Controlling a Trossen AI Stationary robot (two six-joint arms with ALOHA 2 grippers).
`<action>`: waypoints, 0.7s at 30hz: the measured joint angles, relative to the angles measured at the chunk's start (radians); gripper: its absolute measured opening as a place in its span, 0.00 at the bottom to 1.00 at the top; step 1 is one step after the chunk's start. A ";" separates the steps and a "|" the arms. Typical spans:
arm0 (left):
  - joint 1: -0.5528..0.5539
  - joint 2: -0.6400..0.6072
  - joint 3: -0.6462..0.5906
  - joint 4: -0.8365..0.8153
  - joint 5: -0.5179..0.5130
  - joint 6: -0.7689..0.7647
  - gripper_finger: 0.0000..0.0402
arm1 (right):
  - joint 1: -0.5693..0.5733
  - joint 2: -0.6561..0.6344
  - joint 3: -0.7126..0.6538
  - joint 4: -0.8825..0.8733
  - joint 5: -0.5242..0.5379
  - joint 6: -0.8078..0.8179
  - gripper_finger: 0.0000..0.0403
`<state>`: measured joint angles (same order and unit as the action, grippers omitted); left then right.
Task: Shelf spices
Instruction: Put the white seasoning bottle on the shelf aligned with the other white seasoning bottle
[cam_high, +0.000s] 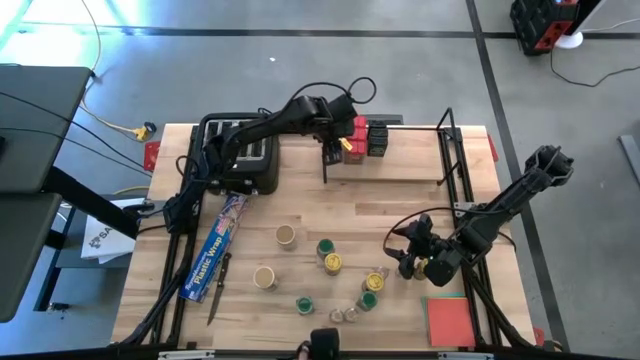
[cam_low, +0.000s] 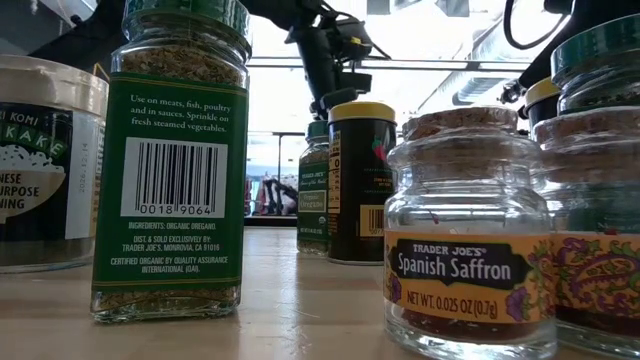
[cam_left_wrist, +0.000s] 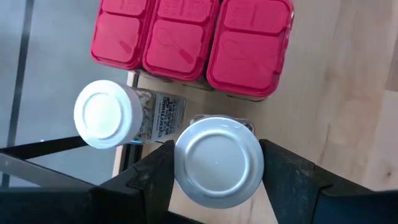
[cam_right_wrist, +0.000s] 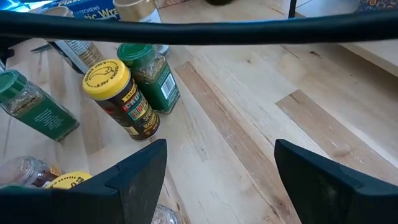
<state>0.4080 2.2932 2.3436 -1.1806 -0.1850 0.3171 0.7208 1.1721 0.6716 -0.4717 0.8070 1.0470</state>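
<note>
The left tool (cam_left_wrist: 217, 180) is over the shelf (cam_high: 400, 165), its 2 fingers (cam_left_wrist: 155, 180) closed on a silver-lidded jar (cam_left_wrist: 217, 163). The left wrist view alone shows how tight this spot is: a white-lidded jar (cam_left_wrist: 107, 114) stands just beside the held jar, right at the board's edge by a black frame rod, and 3 red tins (cam_left_wrist: 193, 40) sit in a row just past both. Bare board lies open on the side away from the white-lidded jar. From above, the same corner shows only the red tins and a black box (cam_high: 378, 139) beside the left tool (cam_high: 335, 145).

The right tool (cam_high: 420, 262) hovers low over the table (cam_high: 330, 205) near its right end, fingers (cam_right_wrist: 140, 177) spread wide with nothing between them. Its wrist view shows open planks straight ahead, with a yellow-lidded jar (cam_right_wrist: 118, 99) and 2 green-lidded jars (cam_right_wrist: 149, 74) off to one side.

The high view shows the loose spices (cam_high: 330, 265) clustered along the table's front, a red pad (cam_high: 452, 320) by the right tool, and a toaster (cam_high: 240, 155) and blue box (cam_high: 218, 248) at left, leaving the table between the spices and the shelf free. The low view adds only close labels: an oregano jar (cam_low: 175, 160) and a saffron jar (cam_low: 470, 230).
</note>
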 joint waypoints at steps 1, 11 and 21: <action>0.001 0.002 0.000 0.005 -0.006 0.000 0.51 | 0.000 0.000 0.000 0.001 0.000 0.000 0.72; 0.015 0.017 0.000 0.036 -0.008 0.018 0.52 | 0.000 0.000 0.000 -0.001 -0.001 0.000 0.72; 0.034 0.017 0.000 0.040 -0.004 0.014 0.53 | 0.000 0.000 0.000 0.000 -0.003 -0.007 0.72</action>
<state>0.4419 2.3104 2.3440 -1.1408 -0.1894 0.3313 0.7208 1.1721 0.6716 -0.4720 0.8036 1.0397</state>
